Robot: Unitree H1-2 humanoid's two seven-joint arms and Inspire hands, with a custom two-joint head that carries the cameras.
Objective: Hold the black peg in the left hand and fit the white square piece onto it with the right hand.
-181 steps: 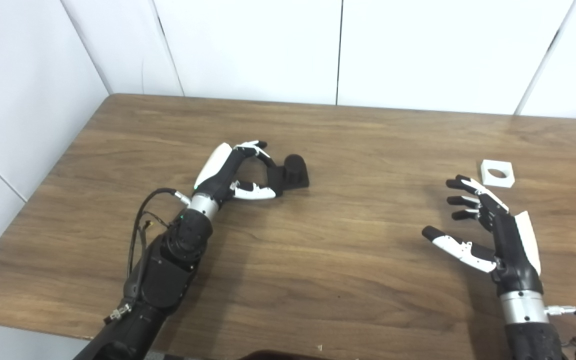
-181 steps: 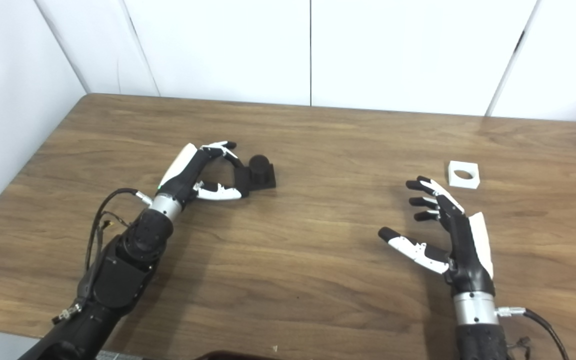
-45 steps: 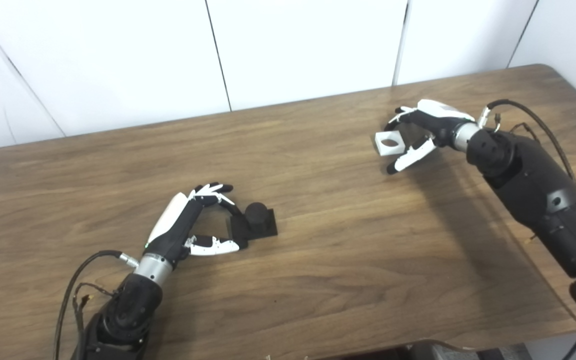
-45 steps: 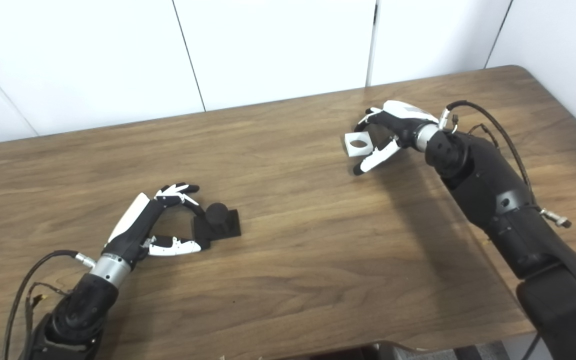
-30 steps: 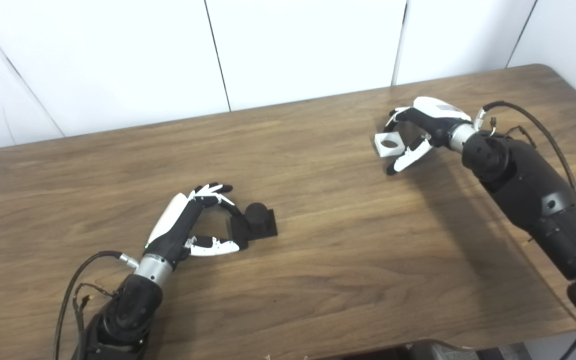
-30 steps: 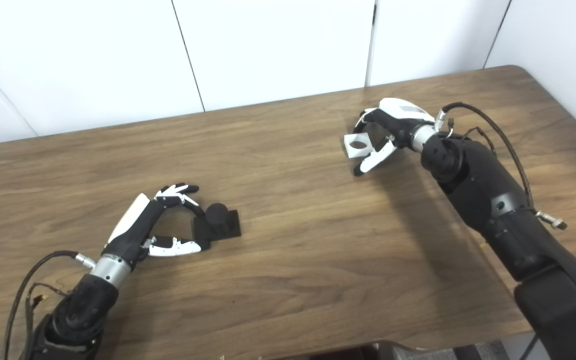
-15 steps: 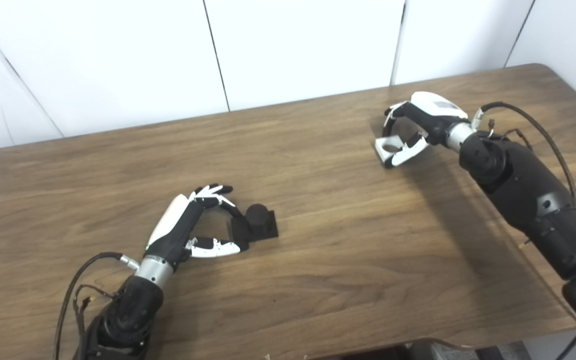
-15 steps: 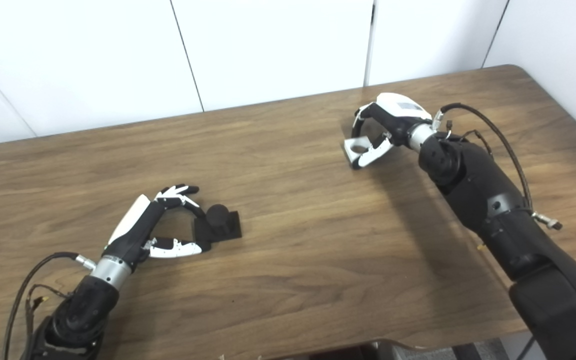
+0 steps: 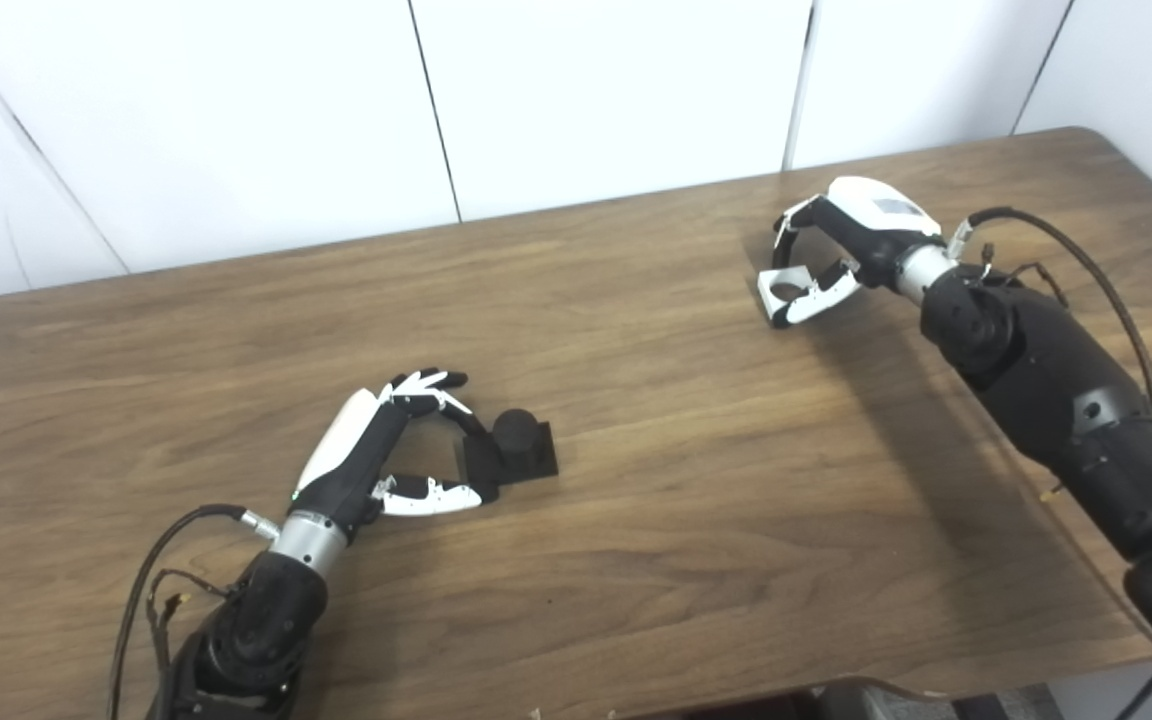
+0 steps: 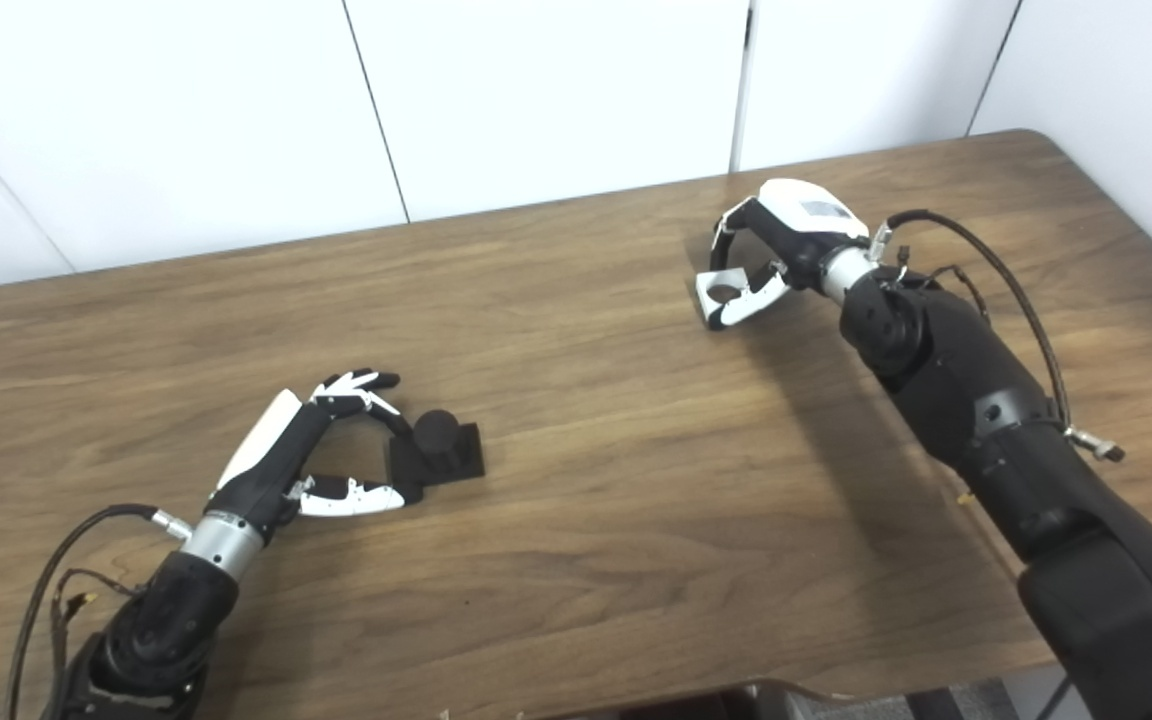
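The black peg point(image 9: 514, 440), a short round stub on a square black base, rests on the wooden table point(image 9: 696, 480) left of centre. My left hand point(image 9: 376, 458) lies beside it, fingers and thumb pinching the base's left edge. Far to the right, near the table's back, my right hand point(image 9: 846, 240) is shut on the white square piece point(image 9: 776, 289). Its fingers curl over the top and the thumb presses the front, hiding part of the round hole. The piece hangs low over the table; I cannot tell whether it touches.
White wall panels point(image 9: 616, 90) stand right behind the table's back edge. The table's right edge and rounded corner point(image 9: 1096, 135) lie close to my right arm. Bare wood stretches between the two hands. Cables loop off both wrists.
Within the last second my right thumb has closed onto the white piece, which lay flat on the table before. The left hand and peg had moved across the table before that.
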